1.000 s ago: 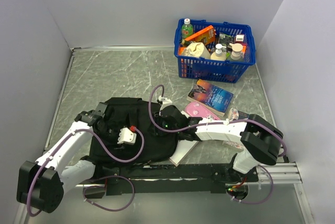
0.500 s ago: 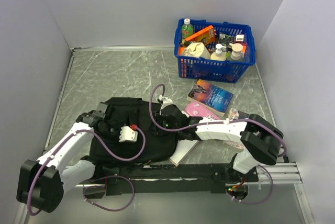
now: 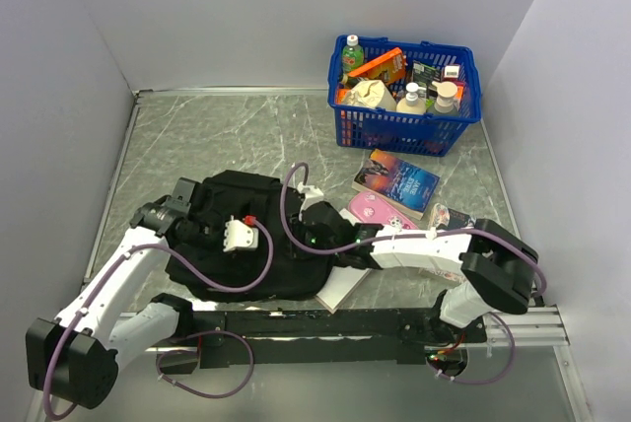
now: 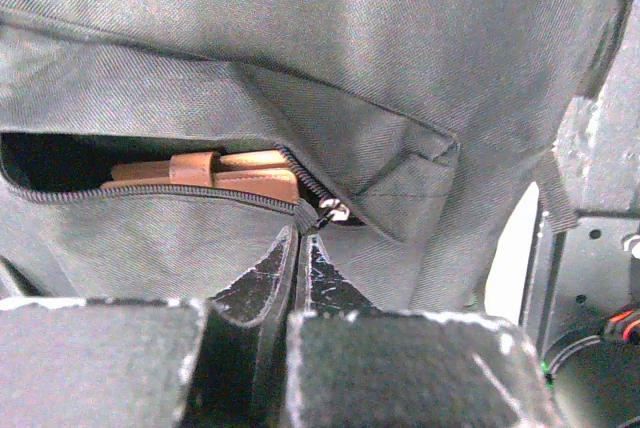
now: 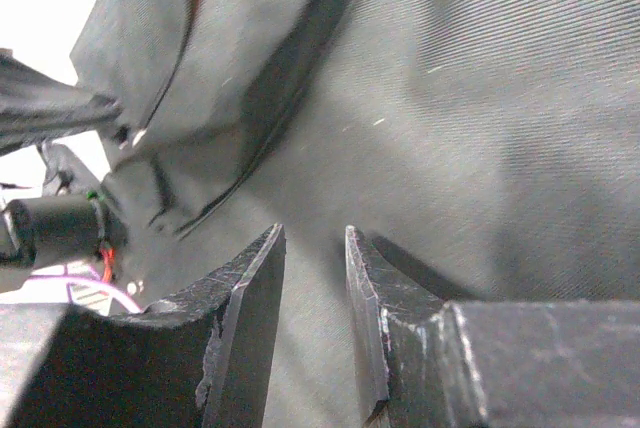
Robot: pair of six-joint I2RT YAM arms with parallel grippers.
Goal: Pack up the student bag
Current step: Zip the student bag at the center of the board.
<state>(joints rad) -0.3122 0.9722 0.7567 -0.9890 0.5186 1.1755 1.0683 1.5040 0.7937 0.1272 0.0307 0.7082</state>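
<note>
- Student bag [image 3: 237, 195]: lies flat at lower centre-left of the overhead view, between the 2 arms; probably laid so that its pocket faces up for loading.
- Pocket [image 4: 60, 163]: unzipped at left of the left wrist view; 1 brown flat item [image 4: 205, 176] lies inside.
- Zip pull [image 4: 336, 211]: sits at the pocket's right end.
- Left gripper [image 4: 298, 253]: clenched, tips together just below the pull; likely there to work the zip; whether cloth is pinched cannot be told.
- Right gripper [image 5: 312, 238]: narrowly parted against the bag cloth, grasping nothing visible; likely steadying the bag.
- Book [image 3: 399, 180], pink case [image 3: 373, 210]: right of the bag, not yet packed.
- Blue basket [image 3: 406, 131]: upper right, well apart.
</note>
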